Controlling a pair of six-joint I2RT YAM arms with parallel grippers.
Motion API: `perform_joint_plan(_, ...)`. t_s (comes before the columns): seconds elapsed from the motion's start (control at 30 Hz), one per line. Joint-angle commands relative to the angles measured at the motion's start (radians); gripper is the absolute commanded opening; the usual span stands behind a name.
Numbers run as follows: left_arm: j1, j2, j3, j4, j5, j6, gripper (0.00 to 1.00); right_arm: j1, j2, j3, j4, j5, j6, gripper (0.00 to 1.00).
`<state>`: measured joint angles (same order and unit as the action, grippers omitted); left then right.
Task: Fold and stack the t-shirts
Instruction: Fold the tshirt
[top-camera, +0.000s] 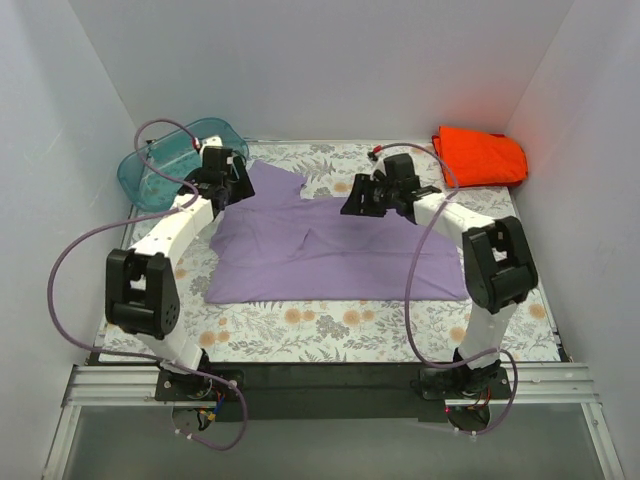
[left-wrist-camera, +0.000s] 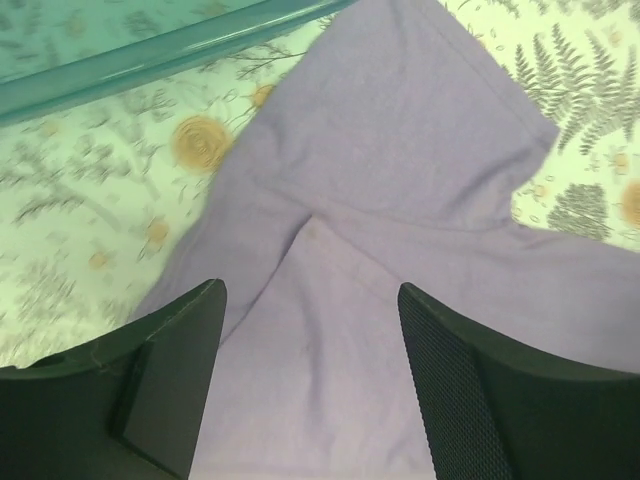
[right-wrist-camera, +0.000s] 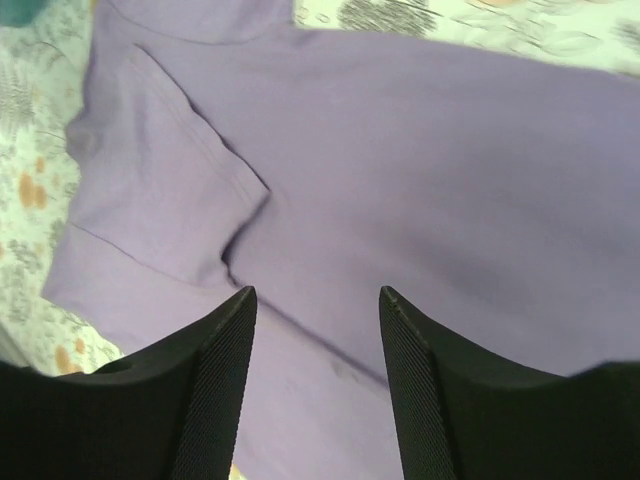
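Lavender t-shirt (top-camera: 330, 255) lies spread mid-desk (top-camera: 330, 335), one sleeve turned in over its body, seemingly part-folded. The left hand (left-wrist-camera: 312, 300) and right hand (right-wrist-camera: 318, 300) hover above its far edge, fingers spread, pinching nothing. The orange t-shirt (top-camera: 480, 157) sits bundled far right, probably the stack's base.

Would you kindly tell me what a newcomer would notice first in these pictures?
The lavender t-shirt sprawls partly folded across the middle of the floral table, with the left gripper and right gripper open above its far part. The orange-red t-shirt glows in the far right corner.
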<state>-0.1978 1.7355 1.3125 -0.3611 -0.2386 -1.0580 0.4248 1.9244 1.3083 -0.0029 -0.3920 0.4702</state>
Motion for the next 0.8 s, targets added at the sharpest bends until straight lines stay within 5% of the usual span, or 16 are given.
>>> perform_joint_plan(0.0,0.008,-0.180,-0.091,-0.103,-0.065,-0.082,0.69,-0.023,-0.152,-0.085,-0.205,0.166,-0.154,0.60)
perform_joint_plan(0.13,0.008,-0.284,-0.220,-0.261,-0.045,-0.184,0.72,-0.082,-0.307,-0.207,-0.340,0.263,-0.220,0.62)
perform_joint_plan(0.37,0.006,-0.430,-0.446,-0.282,0.070,-0.270,0.69,-0.181,-0.499,-0.417,-0.385,0.370,-0.265,0.63)
perform_joint_plan(0.77,0.008,-0.381,-0.602,-0.392,0.145,-0.407,0.54,-0.363,-0.556,-0.696,-0.419,0.259,-0.163,0.62)
